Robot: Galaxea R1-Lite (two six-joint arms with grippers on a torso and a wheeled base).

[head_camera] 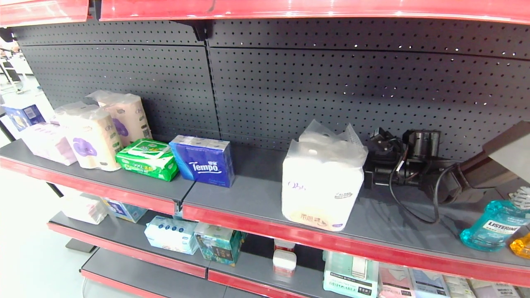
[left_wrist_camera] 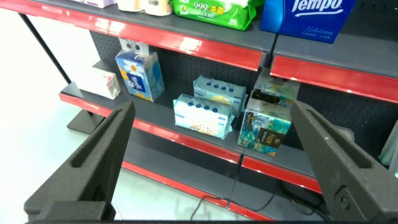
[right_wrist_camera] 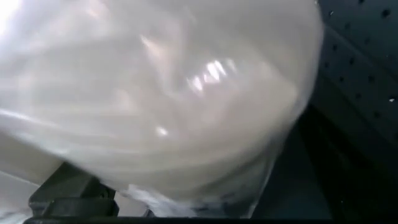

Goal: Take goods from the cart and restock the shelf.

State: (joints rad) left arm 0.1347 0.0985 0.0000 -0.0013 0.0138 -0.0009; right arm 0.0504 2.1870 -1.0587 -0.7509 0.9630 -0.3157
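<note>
On the grey metal shelf deck (head_camera: 256,194), the white plastic-wrapped pack of tissue rolls (head_camera: 321,186) stands near the red front lip, about mid-shelf. Just beside it, toward the back and right, sits the right gripper (head_camera: 374,174), trailing a black cable; whether it is clamped on the pack cannot be told. Farther right stand a teal mouthwash bottle (head_camera: 495,225) and an orange bottle (head_camera: 521,245). To the left, well apart, lie a blue tissue multipack (head_camera: 203,160), a green wipes packet (head_camera: 147,159) and tall wrapped roll packs (head_camera: 89,140). The left gripper (left_wrist_camera: 211,109) hangs before the lower shelves, its claw spread wide and holding nothing. A black perforated back panel (head_camera: 331,91) backs the shelf; pale floor shows at left. The pack stands upright, long axis vertical, gathered plastic top pointing up.
</note>
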